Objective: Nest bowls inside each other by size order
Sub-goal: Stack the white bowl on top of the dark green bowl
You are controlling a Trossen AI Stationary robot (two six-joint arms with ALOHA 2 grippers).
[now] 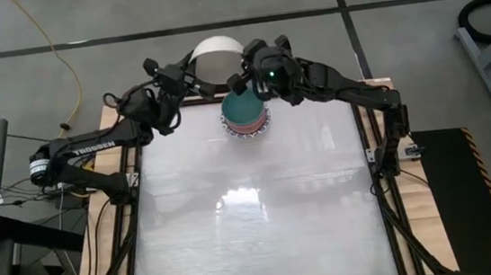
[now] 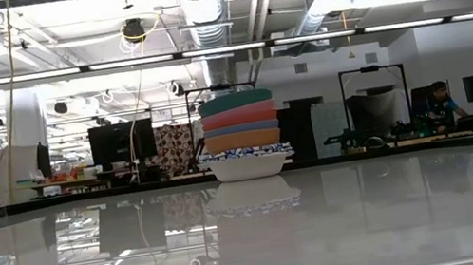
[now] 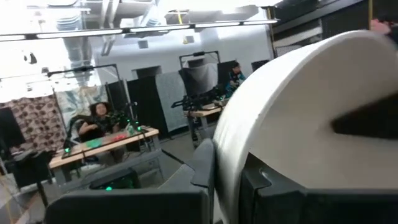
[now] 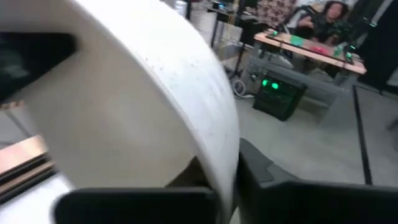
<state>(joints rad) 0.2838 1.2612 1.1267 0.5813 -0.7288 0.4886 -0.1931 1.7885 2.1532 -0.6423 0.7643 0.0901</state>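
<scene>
The cream bowl [image 1: 216, 57] is held up in the air past the far edge of the bench [image 1: 253, 218], above and behind the stack of bowls [image 1: 244, 114]. Both grippers pinch its rim: the left gripper [image 1: 187, 74] is closed on the left side, and the right gripper [image 1: 241, 76] is closed on the right side. The risk, I think, is that the two arms pull differently and the bowl tilts or slips out, or that it knocks the stack when lowered.
</scene>
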